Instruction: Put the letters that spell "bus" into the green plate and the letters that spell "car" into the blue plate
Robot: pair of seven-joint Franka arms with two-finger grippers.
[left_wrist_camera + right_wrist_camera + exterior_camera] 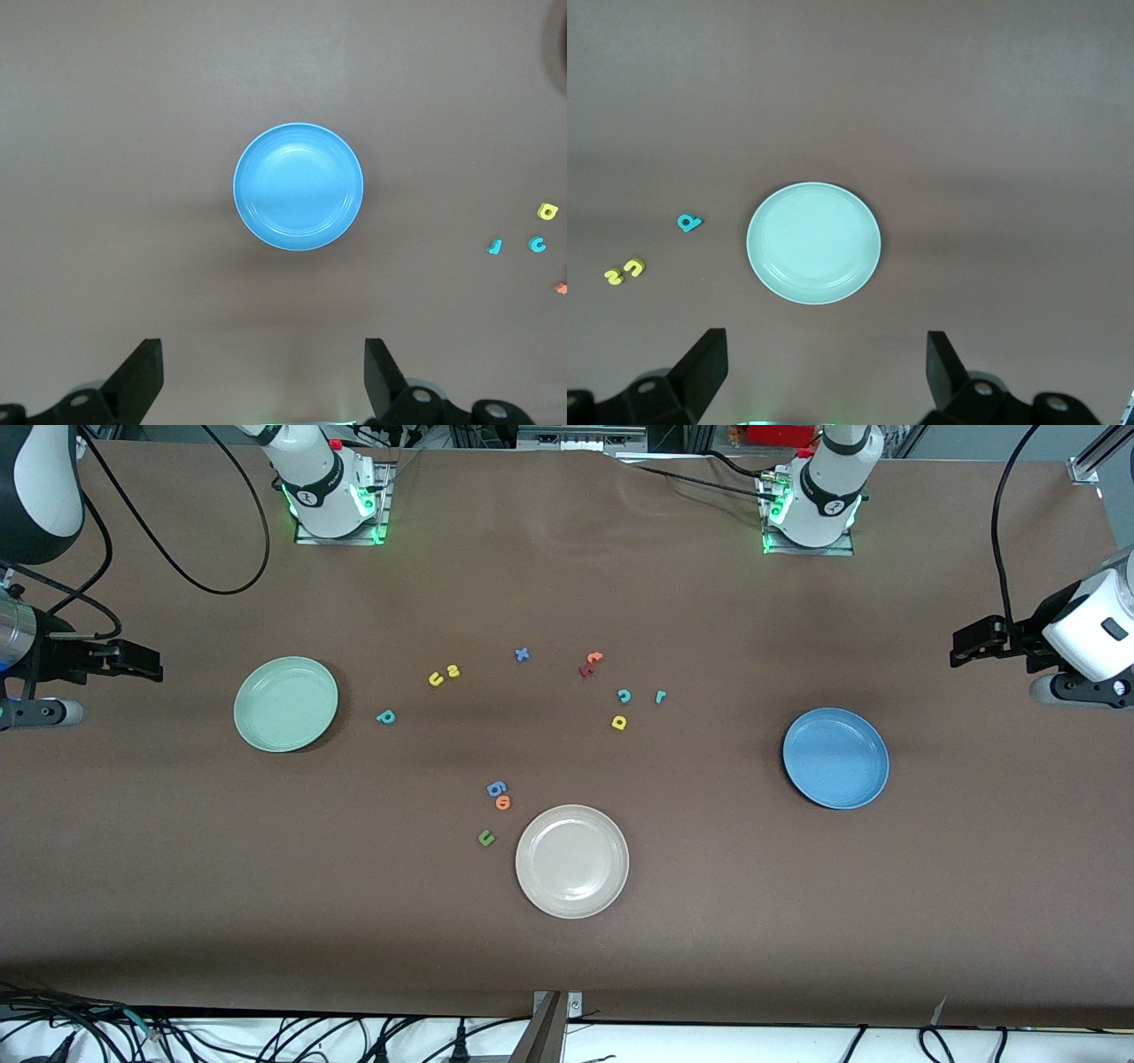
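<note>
You are seeing the green plate (285,704) and the blue plate (835,758) sitting bare, letters lying scattered between them, both arms waiting at the table's ends.

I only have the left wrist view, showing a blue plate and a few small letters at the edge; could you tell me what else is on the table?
Observer: A green plate lies toward the right arm's end, empty.
Operator: Are the letters for that plate nearby?
Observer: Yes, a teal b lies beside it, with the yellow u and yellow s just past that.
Operator: Where is the right gripper?
Observer: The right gripper hangs open above the table's end, outside the green plate, holding nothing.
</note>
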